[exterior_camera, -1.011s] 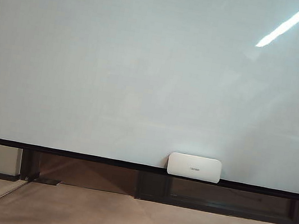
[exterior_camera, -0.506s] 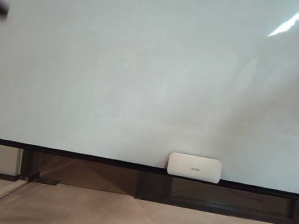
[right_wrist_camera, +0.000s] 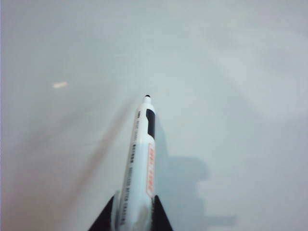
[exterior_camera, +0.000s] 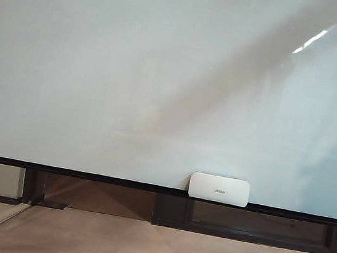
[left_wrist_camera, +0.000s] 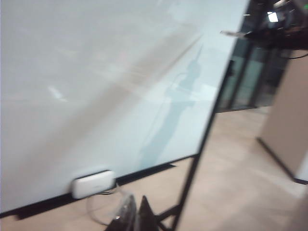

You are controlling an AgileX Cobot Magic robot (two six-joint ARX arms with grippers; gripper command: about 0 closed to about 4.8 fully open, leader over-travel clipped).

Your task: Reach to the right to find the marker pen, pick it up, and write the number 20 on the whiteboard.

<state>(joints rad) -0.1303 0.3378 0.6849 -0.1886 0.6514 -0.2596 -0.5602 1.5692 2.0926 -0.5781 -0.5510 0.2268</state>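
Since the earlier frame a broad diagonal shadow has spread across the upper right of the whiteboard (exterior_camera: 131, 76), and the bright streak there has dimmed. Left pincer (left_wrist_camera: 136, 216) shows only its dark tips low in its wrist view, can't tell if they're apart. White pad (exterior_camera: 219, 189) sits on the board's bottom edge. Right pincer (right_wrist_camera: 131, 216) is clamped on the marker pen (right_wrist_camera: 139, 163), tip aimed at the blank board.

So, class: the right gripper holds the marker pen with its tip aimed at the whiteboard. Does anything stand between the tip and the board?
Nothing visible does. In the right wrist view the right gripper is shut on the marker pen, and only bare whiteboard lies beyond its uncapped tip. No writing shows there yet.
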